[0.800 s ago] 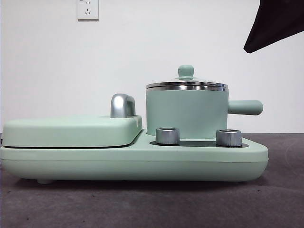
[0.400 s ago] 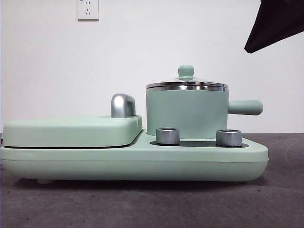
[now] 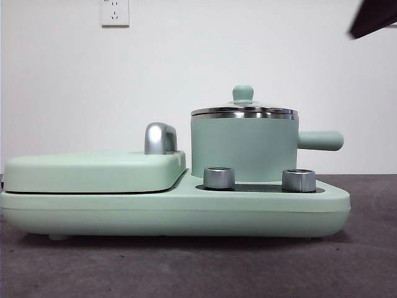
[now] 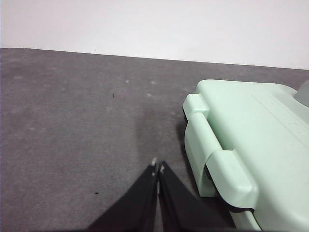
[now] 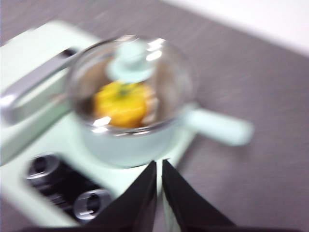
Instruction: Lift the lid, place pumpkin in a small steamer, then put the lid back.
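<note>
Pumpkin sat inside the steamer, seen through the glass lid, which rested on the steamer's rim. The steamer stood on the cooker base, behind two knobs and beside the griddle cover. The right gripper hung higher than the steamer, off to its right, jaws nearly closed and holding nothing. The left gripper, jaws together and empty, hung over the grey table beside the griddle's end.
</note>
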Motion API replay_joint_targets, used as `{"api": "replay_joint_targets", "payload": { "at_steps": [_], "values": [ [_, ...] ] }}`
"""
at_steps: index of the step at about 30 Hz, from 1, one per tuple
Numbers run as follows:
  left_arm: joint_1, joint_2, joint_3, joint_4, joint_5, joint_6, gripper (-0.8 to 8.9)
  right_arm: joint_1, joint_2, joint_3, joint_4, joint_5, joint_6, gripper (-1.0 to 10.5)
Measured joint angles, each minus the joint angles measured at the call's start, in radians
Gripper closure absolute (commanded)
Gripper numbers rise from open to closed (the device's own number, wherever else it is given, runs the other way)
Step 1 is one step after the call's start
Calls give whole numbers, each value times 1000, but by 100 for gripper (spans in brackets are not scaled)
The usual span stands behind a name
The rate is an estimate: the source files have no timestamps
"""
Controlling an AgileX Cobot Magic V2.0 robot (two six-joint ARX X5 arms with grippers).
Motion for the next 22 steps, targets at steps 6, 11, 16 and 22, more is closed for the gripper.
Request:
{"api": "replay_joint_targets", "payload": {
  "at_steps": [6, 11, 16, 22],
  "values": [
    [0, 0, 0, 0, 0, 0, 807, -202, -269, -262, 80, 41, -26, 933],
    [0, 0, 0, 0, 0, 0, 807, -315, -487, -462, 178, 49, -27, 933],
    [0, 0, 0, 0, 0, 0, 807, -359, -616, -613, 204, 47, -14, 933],
    [0, 0, 0, 0, 0, 0, 807, -375, -686, -727, 344, 45, 11, 933]
  ]
}}
